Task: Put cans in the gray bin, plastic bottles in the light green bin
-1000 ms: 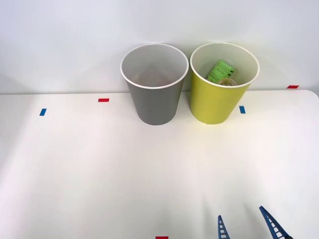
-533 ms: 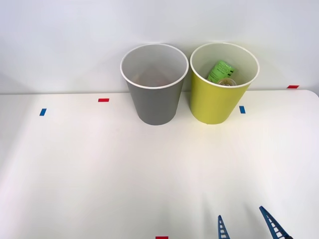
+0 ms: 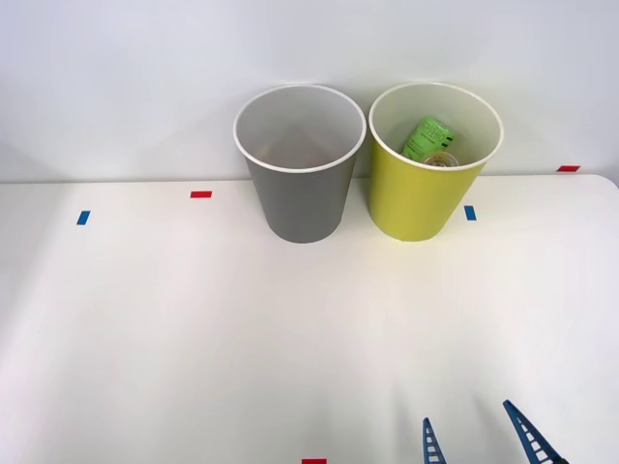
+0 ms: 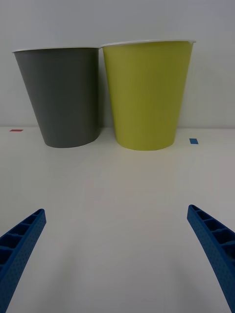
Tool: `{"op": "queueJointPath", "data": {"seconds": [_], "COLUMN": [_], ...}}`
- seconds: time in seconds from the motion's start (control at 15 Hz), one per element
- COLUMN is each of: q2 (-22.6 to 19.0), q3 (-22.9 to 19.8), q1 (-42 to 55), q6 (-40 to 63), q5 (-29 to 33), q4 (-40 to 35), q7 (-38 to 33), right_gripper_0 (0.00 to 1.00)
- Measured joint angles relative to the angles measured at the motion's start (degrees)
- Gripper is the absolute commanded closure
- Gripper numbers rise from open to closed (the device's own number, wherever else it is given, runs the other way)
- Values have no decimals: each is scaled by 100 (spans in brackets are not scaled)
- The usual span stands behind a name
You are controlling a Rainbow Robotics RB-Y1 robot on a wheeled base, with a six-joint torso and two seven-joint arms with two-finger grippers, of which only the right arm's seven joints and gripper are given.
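- Well, your right gripper sat at the table's five-o'clock edge, fingers spread wide, holding nothing.
- At twelve o'clock stood the gray bin, and just beside it the light green bin.
- One plastic bottle already lay inside the green one, so sorting looked finished; your next move needed a fresh item.

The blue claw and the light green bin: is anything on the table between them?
No. In both views the table between the open right gripper and the light green bin is bare. The nearest marks, bits of blue tape, lie off to the side.
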Motion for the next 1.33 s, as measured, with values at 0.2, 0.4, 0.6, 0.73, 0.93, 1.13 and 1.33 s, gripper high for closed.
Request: {"op": "queueJointPath", "data": {"seconds": [0.2,0.4,0.6,0.73,0.93,1.13,1.33], "q2": [0,0,0,0,0,0,0], "q3": [0,0,0,0,0,0,0], "q1": [0,0,0,0,0,0,0], "q6": [0,0,0,0,0,0,0], "q5": [0,0,0,-1,-1,-1,-1], "q4": [0,0,0,0,0,0,0], "q7": [0,0,0,0,0,0,0], "right_gripper_0": [0,0,0,0,0,0,0]}}
